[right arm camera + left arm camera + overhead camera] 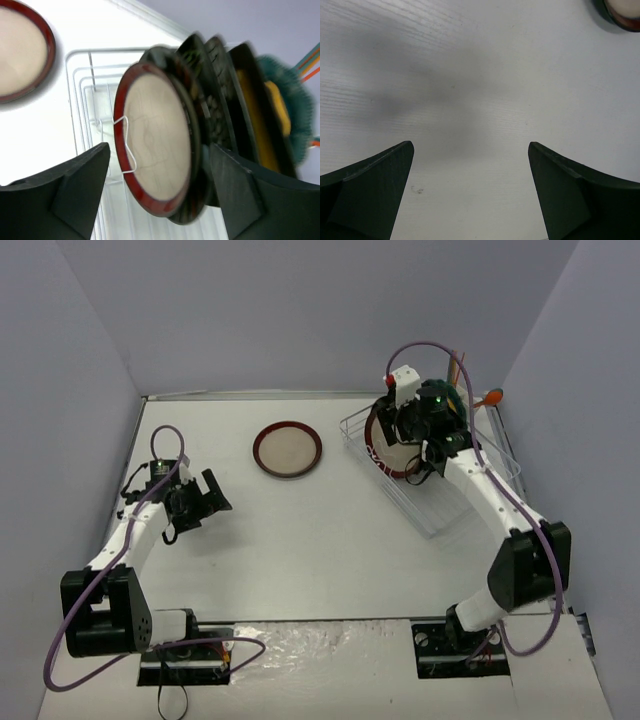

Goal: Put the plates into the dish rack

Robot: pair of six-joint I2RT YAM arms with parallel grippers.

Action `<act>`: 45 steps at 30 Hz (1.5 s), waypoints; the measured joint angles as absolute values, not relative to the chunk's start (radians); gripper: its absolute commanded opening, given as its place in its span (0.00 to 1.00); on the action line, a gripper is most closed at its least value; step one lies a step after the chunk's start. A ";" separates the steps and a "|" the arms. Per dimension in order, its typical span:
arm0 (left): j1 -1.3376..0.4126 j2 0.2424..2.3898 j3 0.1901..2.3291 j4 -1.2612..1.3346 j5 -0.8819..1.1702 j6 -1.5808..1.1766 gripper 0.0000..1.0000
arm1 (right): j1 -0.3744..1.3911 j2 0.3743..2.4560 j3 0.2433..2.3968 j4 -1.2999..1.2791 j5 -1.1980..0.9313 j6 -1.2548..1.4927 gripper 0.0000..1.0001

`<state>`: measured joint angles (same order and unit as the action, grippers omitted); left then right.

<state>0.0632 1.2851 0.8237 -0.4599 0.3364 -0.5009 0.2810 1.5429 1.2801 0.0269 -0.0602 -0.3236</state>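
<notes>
**While the right gripper hangs over the rack, 1 plate is left out on the table**

Since you asked where things stand: the right gripper [159,150] is over the dish rack [432,512] with its jaws spread wide. A red-rimmed cream plate [155,125] stands on edge between them. From the right wrist view neither finger looks to be pressing on it. A white wire tine [125,145] crosses its rim, so my read is the rack is carrying it, not you. Stacked upright behind it are darker plates, including the black plate with the amber centre [255,110], and the teal plate [296,117] sits at the far end.

The last loose plate [287,450], another round cream one with a red-brown rim, lies flat on the table [330,550], well left of the rack. The left gripper [218,493] is also open with nothing in it, pointing across bare tabletop, and that plate only peeks into the top right corner of its wrist view.

So I'd call this the tail end of 1 placement, with 1 plate to go. For the next move, lift the right arm straight up so the fingers don't clip the rim and tip the row. A flat plate is a pain to pinch, so you'll need a finger under the rim, then turn it on edge for the free slot nearest you.
</notes>
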 measured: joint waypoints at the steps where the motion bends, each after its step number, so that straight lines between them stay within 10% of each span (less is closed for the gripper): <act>1: 0.061 1.287 0.823 -0.447 0.345 -0.517 0.97 | 0.281 1.512 1.278 0.027 -0.061 -0.314 0.88; 24: -0.136 1.934 1.311 -0.174 0.336 -0.843 0.89 | 0.281 0.946 1.015 0.049 -0.189 0.114 1.00; 45: -0.168 2.100 1.496 -0.200 0.265 -0.905 0.42 | 0.281 0.929 0.941 0.069 -0.305 0.207 1.00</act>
<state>-0.1677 2.0996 1.4964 -0.2002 0.2652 -0.9051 0.2810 0.9285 0.9412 0.0688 -0.3052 0.2070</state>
